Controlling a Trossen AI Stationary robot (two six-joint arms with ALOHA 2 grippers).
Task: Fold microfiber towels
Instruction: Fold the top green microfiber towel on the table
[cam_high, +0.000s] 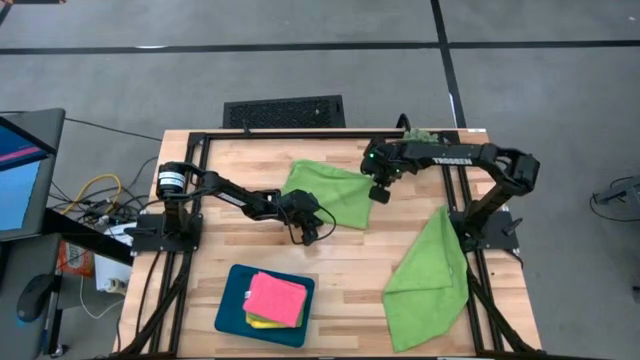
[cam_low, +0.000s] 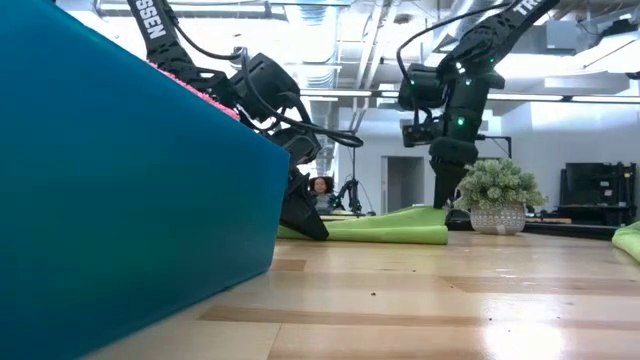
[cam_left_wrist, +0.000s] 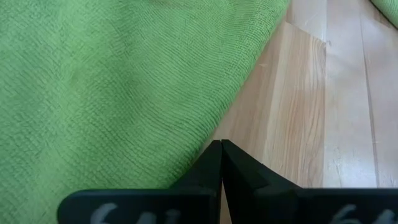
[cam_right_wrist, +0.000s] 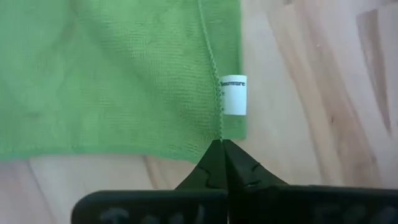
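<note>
Both arms reach inward over the lime green towel lying at the table's far centre, the left gripper pinched together at its near edge and the right gripper pinched together at its right edge beside the white label.

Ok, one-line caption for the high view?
Both tools, left tool and right tool, closed at opposite edges of a green towel mid-table.

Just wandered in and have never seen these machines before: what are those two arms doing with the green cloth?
Both arms are working on one lime green towel lying in the middle of the wooden table. The left gripper is at its near edge and the right gripper at its far corner, each with jaws closed. Another green towel waits on the right, and folded pink and yellow ones sit on a teal tray.
</note>
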